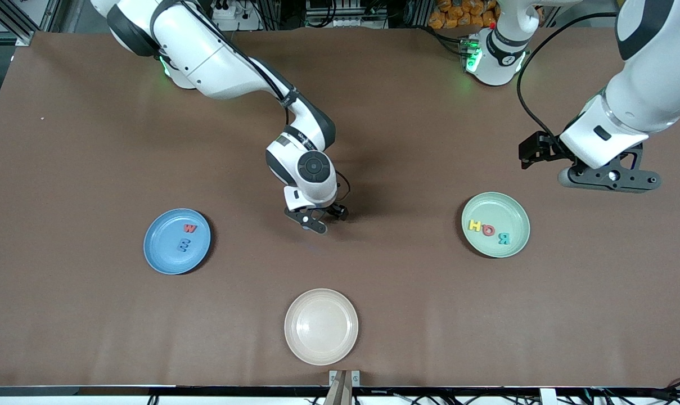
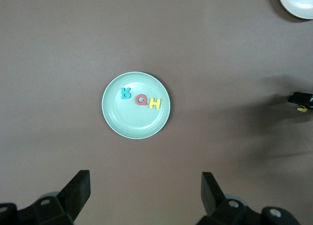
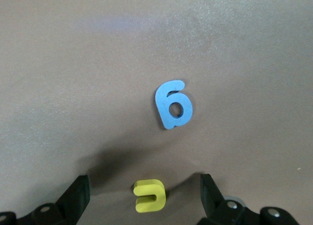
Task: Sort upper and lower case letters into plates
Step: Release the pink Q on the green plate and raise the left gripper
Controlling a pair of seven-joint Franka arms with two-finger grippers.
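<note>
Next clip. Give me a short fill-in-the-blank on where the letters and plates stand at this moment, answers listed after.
1. The mint green plate holds ___ letters.
2. The blue plate holds a red letter and a ___ one.
3. The cream plate holds ___ letters.
4. The right gripper hangs open over a yellow letter and a blue letter lying on the ___.

Missing words: three; blue; no; table
</note>
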